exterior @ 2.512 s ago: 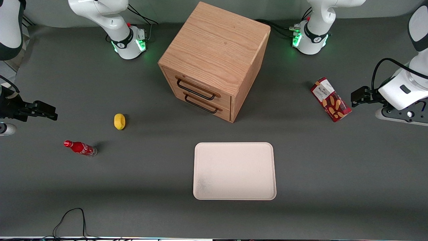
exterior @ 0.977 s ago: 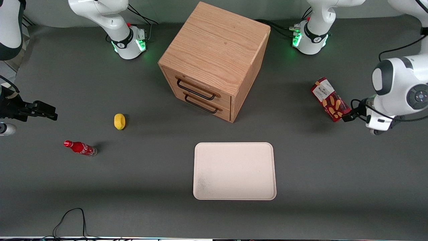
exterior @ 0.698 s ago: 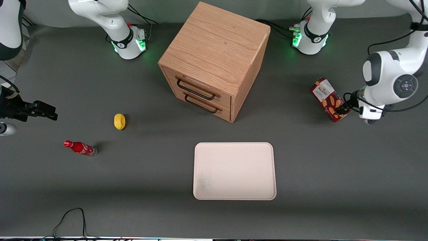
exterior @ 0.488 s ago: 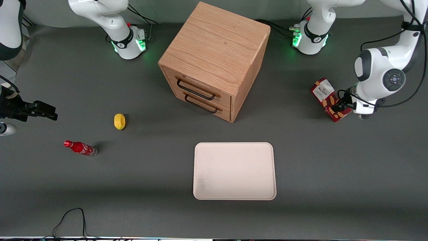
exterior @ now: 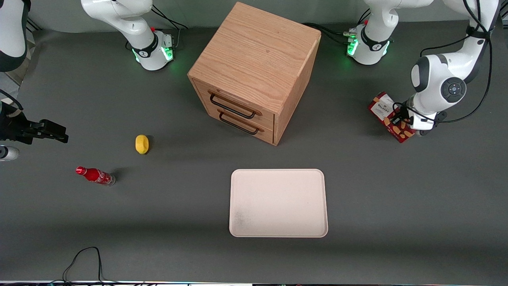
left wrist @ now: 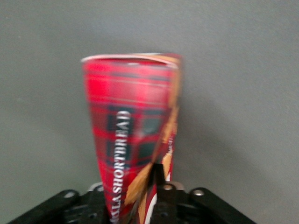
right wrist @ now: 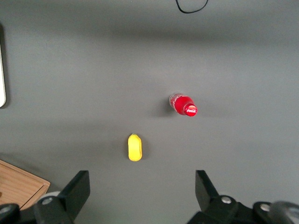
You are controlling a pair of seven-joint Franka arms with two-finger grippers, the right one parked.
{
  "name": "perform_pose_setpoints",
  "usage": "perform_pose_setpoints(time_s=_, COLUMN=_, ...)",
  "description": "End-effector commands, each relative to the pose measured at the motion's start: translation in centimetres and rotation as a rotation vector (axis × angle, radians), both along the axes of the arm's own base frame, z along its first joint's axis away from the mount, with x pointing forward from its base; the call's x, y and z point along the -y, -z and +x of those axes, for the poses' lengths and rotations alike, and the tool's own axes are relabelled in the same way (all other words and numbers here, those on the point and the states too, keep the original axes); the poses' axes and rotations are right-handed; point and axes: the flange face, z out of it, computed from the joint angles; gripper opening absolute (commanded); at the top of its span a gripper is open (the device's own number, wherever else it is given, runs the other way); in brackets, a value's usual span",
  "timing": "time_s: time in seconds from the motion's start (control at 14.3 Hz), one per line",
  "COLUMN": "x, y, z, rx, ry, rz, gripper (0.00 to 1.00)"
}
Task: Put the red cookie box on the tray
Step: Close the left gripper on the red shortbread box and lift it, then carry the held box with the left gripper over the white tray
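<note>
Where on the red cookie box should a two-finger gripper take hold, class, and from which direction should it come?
Judging by its pose, grip the red cookie box across its narrow width, near mid-length, coming down from above. It rests on its narrow side on the table, slim and elongated, so only the short span suits two fingers. The gripper is already over it, near the tabletop, at that spot.

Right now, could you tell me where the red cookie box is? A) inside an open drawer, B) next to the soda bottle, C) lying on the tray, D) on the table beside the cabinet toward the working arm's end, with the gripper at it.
D: the red cookie box lies on the table with the gripper at it, apart from the tray.
</note>
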Motion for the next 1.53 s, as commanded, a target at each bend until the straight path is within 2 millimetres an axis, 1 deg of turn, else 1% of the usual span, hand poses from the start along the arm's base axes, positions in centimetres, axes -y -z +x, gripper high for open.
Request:
perform_pose_setpoints(time_s=0.0, x=3.2, y=-3.1, z=2.2, rx=-0.04, ry=0.056, rz=0.005, gripper=0.0)
perform_pose_setpoints(time_s=0.14, x=4.9, y=-6.5, z=5.1, rx=-0.033, ry=0.107, rz=0.004, gripper=0.0)
perform_pose_setpoints(time_s=0.35, x=8.5, y=-11.4, z=10.1, rx=0.019, ry=0.209, rz=0.001, gripper=0.0)
perform_pose_setpoints(time_s=0.56, x=11.6, y=-17.7, z=15.8, rx=0.055, ry=0.36, rz=-0.019, gripper=0.0)
perform_pose_setpoints(time_s=0.63, x=13.0, y=-19.5, z=17.7, rx=0.067, ry=0.394, rz=-0.022, gripper=0.0)
perform_pose_setpoints(time_s=0.7, x=14.1, y=-20.8, z=19.7, rx=0.071, ry=0.419, rz=-0.025, gripper=0.0)
perform_pose_setpoints(time_s=0.77, x=15.6, y=-21.9, z=21.5, rx=0.08, ry=0.473, rz=-0.031, gripper=0.0)
perform_pose_setpoints(time_s=0.84, x=17.1, y=-22.3, z=23.2, rx=0.089, ry=0.54, rz=-0.039, gripper=0.0)
perform_pose_setpoints(time_s=0.91, x=18.3, y=-22.3, z=24.5, rx=0.097, ry=0.619, rz=-0.052, gripper=0.0)
perform_pose_setpoints(time_s=0.98, x=19.6, y=-21.6, z=25.4, rx=0.099, ry=0.699, rz=-0.066, gripper=0.0)
perform_pose_setpoints(time_s=1.05, x=20.6, y=-20.7, z=26.2, rx=0.105, ry=0.742, rz=-0.077, gripper=0.0)
perform_pose_setpoints(time_s=1.12, x=22.2, y=-19.8, z=26.7, rx=0.112, ry=0.763, rz=-0.09, gripper=0.0)
perform_pose_setpoints(time_s=1.19, x=23.4, y=-19.1, z=27.3, rx=0.12, ry=0.777, rz=-0.095, gripper=0.0)
perform_pose_setpoints(time_s=1.26, x=24.2, y=-18.4, z=28.1, rx=0.132, ry=0.786, rz=-0.097, gripper=0.0)
perform_pose_setpoints(time_s=1.47, x=27.8, y=-15.5, z=29.3, rx=0.193, ry=0.819, rz=-0.123, gripper=0.0)
